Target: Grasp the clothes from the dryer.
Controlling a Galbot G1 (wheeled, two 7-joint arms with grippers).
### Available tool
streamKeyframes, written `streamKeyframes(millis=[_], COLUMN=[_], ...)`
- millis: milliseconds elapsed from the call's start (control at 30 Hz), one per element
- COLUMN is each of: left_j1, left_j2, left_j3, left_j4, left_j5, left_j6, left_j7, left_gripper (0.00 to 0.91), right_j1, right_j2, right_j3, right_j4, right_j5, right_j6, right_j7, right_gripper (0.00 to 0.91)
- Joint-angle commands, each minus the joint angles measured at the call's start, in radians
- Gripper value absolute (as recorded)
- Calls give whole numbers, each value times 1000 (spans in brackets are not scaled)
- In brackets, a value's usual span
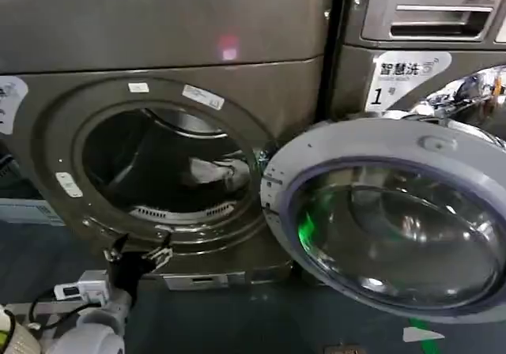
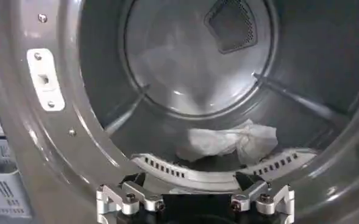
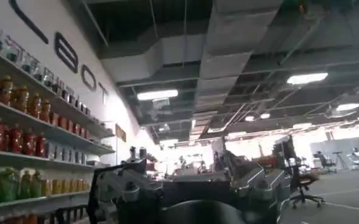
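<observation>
hovering at the dryer mouth, left gripper jaws wide, empty; could snag the lip short of the clothes.

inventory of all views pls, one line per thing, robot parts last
dryer: 1, bronze-grey, fills the head view's left and middle, port open.
glass door: 1, grey-rimmed, swung open to the right of the port.
clothes: 1 small wad, white and pale grey, on the drum floor just behind the front lip.
second machine: 1, bronze-grey, behind the open door.
white sticker: 1, marked 1, on the second machine's front.
shelves of bottles: several rows, red, yellow and green, along the wall in the right wrist view.
left tool: 1, black and silver, open, just below the port's lower rim, facing the drum.
right tool: 1, dark, aimed at the room, away from the dryer.
</observation>
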Motion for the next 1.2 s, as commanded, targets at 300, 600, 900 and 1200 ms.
streamKeyframes(millis=[300,600,900,1200], left_j1=[-4,-6,-12,-27], left_j2=[9,10,10,3], left_j3=[7,9,15,25], left_j4=[10,12,16,33], left_j5=[8,6,7,9], left_j6=[49,49,49,49], left_j7=[-3,-3,-8,-20], left_gripper=[907,907,907,907], right_j1=[-13,-24,-29,-34], right_j2=[-8,-14,-10,-8], right_j3=[6,17,23,24], right_j4=[-13,-20,-23,-24], right_j5=[2,5,8,4], right_j6=[0,0,1,15], right_j7=[0,-1,0,0], right_gripper=[907,907,907,907])
